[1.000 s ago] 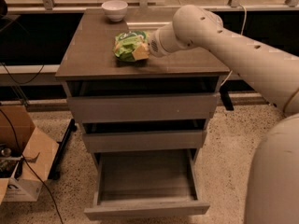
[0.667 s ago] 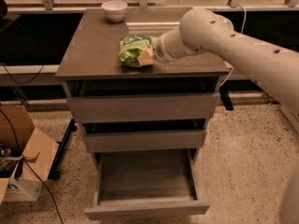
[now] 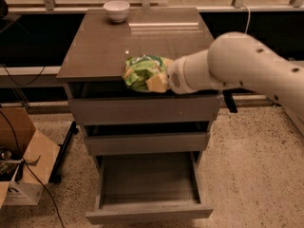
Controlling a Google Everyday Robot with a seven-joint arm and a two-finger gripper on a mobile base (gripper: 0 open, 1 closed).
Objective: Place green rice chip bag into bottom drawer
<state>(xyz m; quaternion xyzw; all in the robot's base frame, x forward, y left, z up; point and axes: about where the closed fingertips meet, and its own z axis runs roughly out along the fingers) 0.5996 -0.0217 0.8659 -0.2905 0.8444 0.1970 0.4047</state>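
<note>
Gripper (image 3: 159, 82) at frame centre is clamped on green rice chip bag (image 3: 141, 71), held off the cabinet (image 3: 102, 46) front edge, likely to clear it and drop into the open bottom drawer (image 3: 148, 182) below.

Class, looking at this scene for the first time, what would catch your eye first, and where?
A big white arm reaches in from the right, its gripper clasping the green bag at the front edge of the cabinet top. Below, the bottom drawer stands pulled open. A white bowl sits at the top's back left.
</note>
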